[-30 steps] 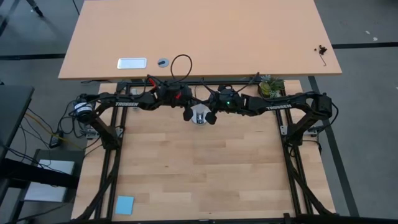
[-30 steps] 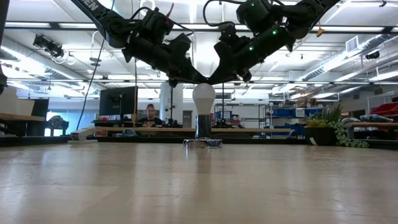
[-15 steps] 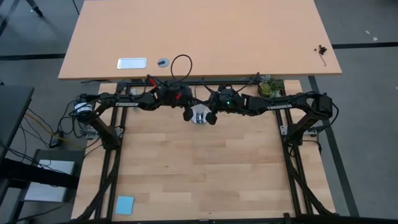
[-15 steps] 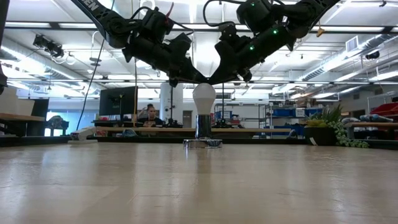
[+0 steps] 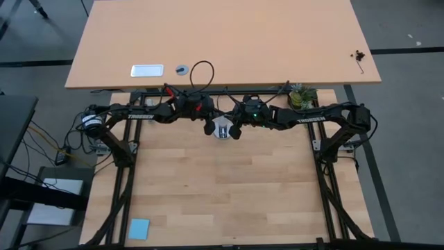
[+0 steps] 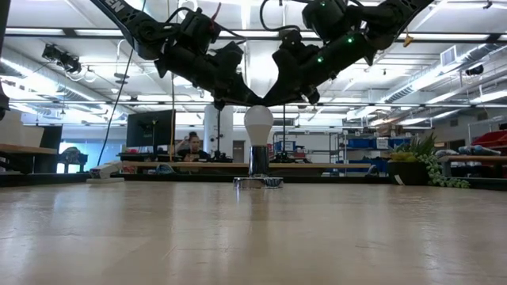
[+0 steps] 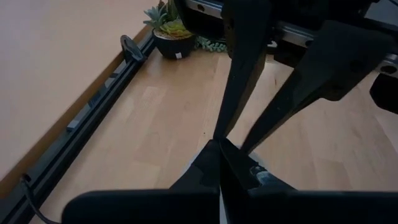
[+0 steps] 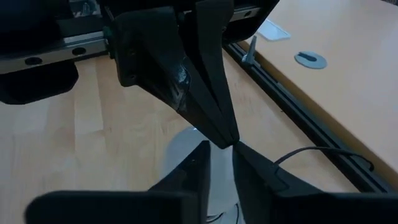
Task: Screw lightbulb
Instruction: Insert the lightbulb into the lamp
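Observation:
The white lightbulb [image 6: 258,125] stands upright, its grey base in the round silver socket disc [image 6: 258,182] on the wooden table; it also shows in the high view [image 5: 222,128] and the right wrist view [image 8: 183,152]. Both grippers slant down and meet over its top. My left gripper [image 7: 219,149] comes from the table's left with its fingers shut to a point [image 6: 250,103]. My right gripper [image 8: 221,152] comes from the table's right [image 6: 265,103] with a narrow gap between its fingertips, through which the bulb's white dome shows. My left gripper has its shut fingertips right at the top of the bulb's dome [image 6: 255,107], slanting down from the table's left; I cannot tell whether they touch it. My right gripper has its fingertips [image 8: 202,155] right over the same dome, slanting down from the table's right; I cannot tell whether they touch it.
A potted plant [image 5: 302,97] stands at the table's far right edge. A black rail [image 8: 305,155] runs along the far edge. A blue card [image 5: 139,228] lies at the near left corner. A second table [image 5: 222,42] stands beyond. A person [image 6: 190,146] sits in the room behind.

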### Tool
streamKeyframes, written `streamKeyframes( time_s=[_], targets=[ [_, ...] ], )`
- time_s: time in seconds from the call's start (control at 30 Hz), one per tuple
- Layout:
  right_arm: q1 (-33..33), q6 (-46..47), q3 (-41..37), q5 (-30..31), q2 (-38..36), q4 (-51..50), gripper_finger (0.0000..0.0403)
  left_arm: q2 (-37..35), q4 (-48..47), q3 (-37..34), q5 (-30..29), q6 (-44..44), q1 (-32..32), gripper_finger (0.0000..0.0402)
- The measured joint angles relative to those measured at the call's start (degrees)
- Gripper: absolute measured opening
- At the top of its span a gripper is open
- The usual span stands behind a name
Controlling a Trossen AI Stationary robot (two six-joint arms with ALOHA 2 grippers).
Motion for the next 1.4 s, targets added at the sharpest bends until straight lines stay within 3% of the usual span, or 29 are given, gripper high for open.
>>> streamKeyframes(
  time_s=[0.3,0.87,1.2,1.4],
  targets=[
    [0.0,0.01,-0.06,0.02,-0.44,0.76,0.0113,0.0,0.02,0.02,-0.18,0.02,0.0,0.0001],
    [-0.04,-1.04,0.04,0.72,-0.64,0.77,0.0009,0.0,1.15,0.02,-0.2,-0.11,0.02,0.0001],
    [-0.11,-1.46,0.3,0.72,-0.82,0.73,0.0026,-2.06,0.8,0.02,-0.09,0.15,0.77,0.0001],
    [-0.04,-1.43,0.19,-2.23,-0.75,-0.6,0.0023,-3.99,-0.93,0.13,-0.13,1.03,1.75,0.0001]
  ],
)
